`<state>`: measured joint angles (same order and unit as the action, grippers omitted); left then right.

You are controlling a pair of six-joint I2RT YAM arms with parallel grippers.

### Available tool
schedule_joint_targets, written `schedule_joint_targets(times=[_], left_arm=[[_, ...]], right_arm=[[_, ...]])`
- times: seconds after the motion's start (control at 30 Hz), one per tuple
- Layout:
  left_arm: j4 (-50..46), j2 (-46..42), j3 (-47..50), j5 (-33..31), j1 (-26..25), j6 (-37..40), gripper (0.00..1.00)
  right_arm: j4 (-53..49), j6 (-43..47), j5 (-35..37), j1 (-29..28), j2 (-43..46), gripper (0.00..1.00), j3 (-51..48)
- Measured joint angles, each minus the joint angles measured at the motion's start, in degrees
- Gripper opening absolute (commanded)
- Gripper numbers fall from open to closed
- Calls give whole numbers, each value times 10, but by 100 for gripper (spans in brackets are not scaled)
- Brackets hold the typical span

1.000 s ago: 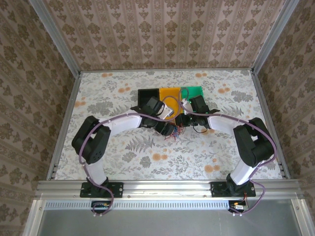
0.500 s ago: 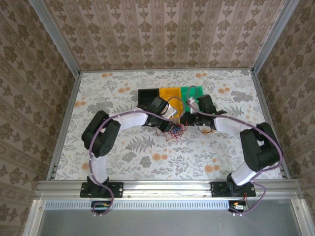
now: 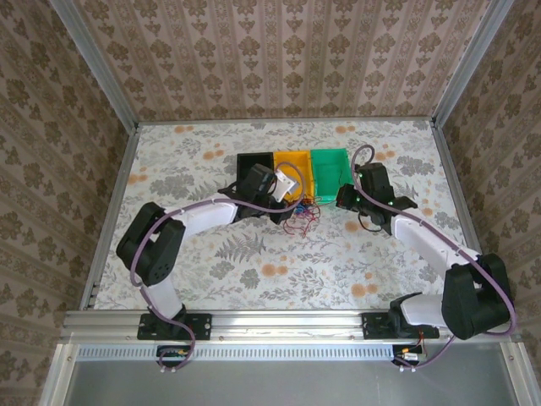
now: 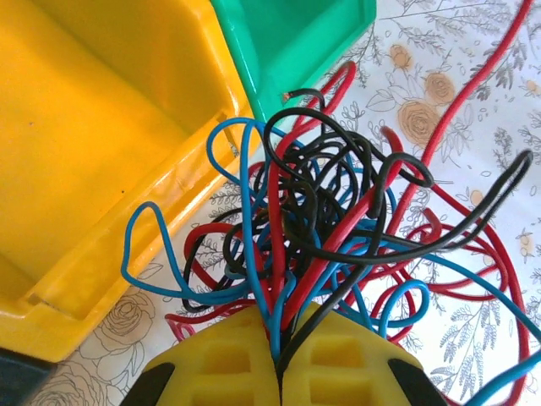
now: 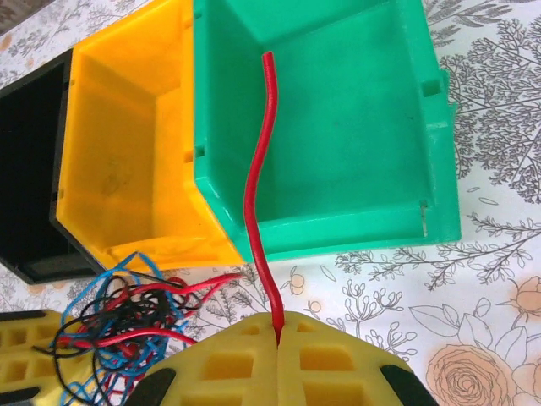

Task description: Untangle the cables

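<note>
Cables (image 4: 317, 182) knotted just in front of yellow bin (image 4: 101, 127). Left gripper (image 4: 277, 355) pinches the bundle; which strands, can't tell. Right gripper (image 5: 277, 338) clamps one red wire (image 5: 254, 194), seen across green bin (image 5: 338, 127).

The cables (image 4: 321, 220) are thin red, blue & black wires, knotted in one loose clump on the worktop (image 5: 473, 279) just in front of the yellow bin (image 4: 101, 127) & green bin (image 5: 338, 127). Several strands are pinched in the left tool (image 4: 279, 338). One red wire (image 5: 258, 194) runs out of the clump, nipped in the right tool (image 5: 277, 334), wavy, its free end over the green bin.
</note>
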<state>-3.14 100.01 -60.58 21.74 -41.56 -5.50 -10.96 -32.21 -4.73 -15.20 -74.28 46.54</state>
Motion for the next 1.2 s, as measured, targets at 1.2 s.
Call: schedule_joint_targets(times=[1.2], left_arm=[[-40,24,47,-25,20,-14,0]], right_arm=[[-66,111,449,-180,-151,0,111]])
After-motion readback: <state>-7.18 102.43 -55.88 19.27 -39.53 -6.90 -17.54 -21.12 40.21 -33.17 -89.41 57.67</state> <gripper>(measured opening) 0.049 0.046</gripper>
